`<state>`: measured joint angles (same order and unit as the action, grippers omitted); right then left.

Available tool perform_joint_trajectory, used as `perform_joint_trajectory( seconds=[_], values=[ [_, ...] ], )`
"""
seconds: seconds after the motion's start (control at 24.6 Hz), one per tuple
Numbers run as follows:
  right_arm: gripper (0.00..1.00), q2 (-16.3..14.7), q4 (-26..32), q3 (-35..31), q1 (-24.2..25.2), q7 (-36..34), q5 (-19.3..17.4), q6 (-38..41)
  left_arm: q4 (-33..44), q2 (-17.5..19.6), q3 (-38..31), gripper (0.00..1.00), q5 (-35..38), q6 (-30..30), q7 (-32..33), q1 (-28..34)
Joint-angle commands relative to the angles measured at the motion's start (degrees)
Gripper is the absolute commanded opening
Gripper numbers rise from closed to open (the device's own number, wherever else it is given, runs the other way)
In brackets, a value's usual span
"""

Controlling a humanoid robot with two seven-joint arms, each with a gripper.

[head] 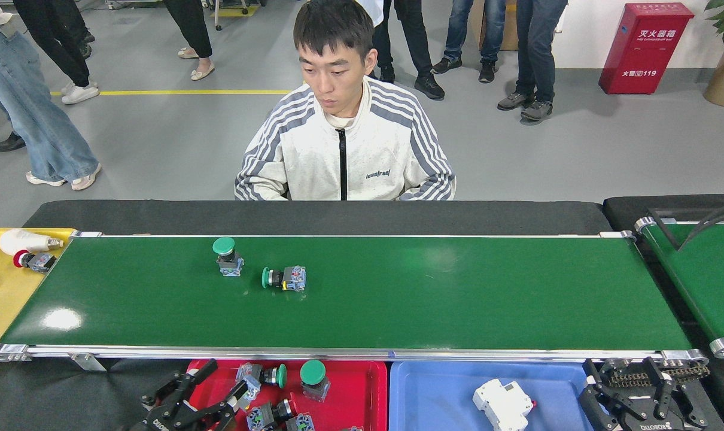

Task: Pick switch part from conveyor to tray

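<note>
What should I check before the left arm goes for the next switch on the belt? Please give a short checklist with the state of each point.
1. Targets on the conveyor: an upright green switch and a green switch on its side, apart from each other. Ok.
2. Left gripper open, over the red tray's left edge. Ok.
3. Nothing caught between its fingers. Cannot tell; partly cut off by the view's edge.
4. Room in the red tray: several switches at its left, bare at its right. Ok.
5. Right gripper open, off the belt, beside the blue tray. Ok.
6. Person behind the conveyor, no hands on the belt. Ok.
</note>
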<state>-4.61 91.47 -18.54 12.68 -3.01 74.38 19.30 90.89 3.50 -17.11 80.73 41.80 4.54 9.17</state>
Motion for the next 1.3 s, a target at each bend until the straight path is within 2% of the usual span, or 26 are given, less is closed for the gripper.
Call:
perform_joint_trajectory(
  seconds=[0.0, 0.08, 0.16, 0.28, 0.37, 0.49, 0.61, 0.69, 0.77, 0.93, 1.1, 1.26],
  values=[
    [1.00, -0.66, 0.99, -0.44, -0.64, -0.42, -0.28, 0.12, 1.13, -0.87, -2.41, 1.00, 0.22, -8.49, -1.20, -0.20],
    [1.00, -0.66, 1.08, -0.36, -0.55, -0.42, -0.37, 0.56, 0.69, -0.60, -3.37, 1.00, 1.18, -17.45, -4.01, -0.29],
    [1.00, -0.58, 1.52, -0.36, -0.55, -0.42, -0.37, 0.65, -0.62, 0.54, -3.37, 1.00, 5.75, -24.39, -8.85, -0.73],
    [1.00, -0.58, 1.43, -0.36, -0.64, -0.42, -0.55, 0.48, -4.05, 1.59, -3.28, 1.00, 6.11, -24.13, -9.29, -2.31],
    [1.00, -0.66, 1.43, -0.36, -0.55, -0.42, -0.55, 0.65, -7.22, 2.82, -3.20, 1.00, 6.02, -23.43, -9.29, -5.48],
    [1.00, -0.66, 1.52, -0.27, -0.55, -0.42, -0.55, 0.74, -15.48, 5.72, -3.37, 1.00, 6.11, -20.97, -8.94, -12.77],
    [1.00, -0.49, 1.52, -0.27, -0.55, -0.42, -0.55, 0.74, -28.57, 9.33, -2.49, 1.00, 6.37, -20.44, -8.67, -22.97],
    [1.00, -0.58, 1.87, -0.27, -0.64, -0.42, -0.64, 0.83, -35.69, 11.09, 0.49, 1.00, 6.11, -20.09, -8.67, -28.33],
    [1.00, -0.75, 1.87, -0.27, -0.46, -0.42, -0.64, 0.83, -38.77, 12.49, 2.96, 1.00, 6.11, -18.95, -8.67, -31.32],
    [1.00, -0.66, 1.87, -0.27, -0.55, -0.42, -0.64, 0.83, -44.30, 12.05, 3.75, 1.00, 6.19, -19.82, -8.67, -34.74],
    [1.00, -0.49, 4.42, -0.18, -0.46, -0.95, -0.64, 3.82, -51.78, 12.49, 3.83, 1.00, 6.19, -24.48, -9.29, -39.23],
    [1.00, -0.05, 5.21, -0.18, -0.46, -0.86, -0.72, 5.92, -54.77, 13.02, 3.66, 1.00, 6.19, -25.36, -9.38, -41.42]
  ],
)
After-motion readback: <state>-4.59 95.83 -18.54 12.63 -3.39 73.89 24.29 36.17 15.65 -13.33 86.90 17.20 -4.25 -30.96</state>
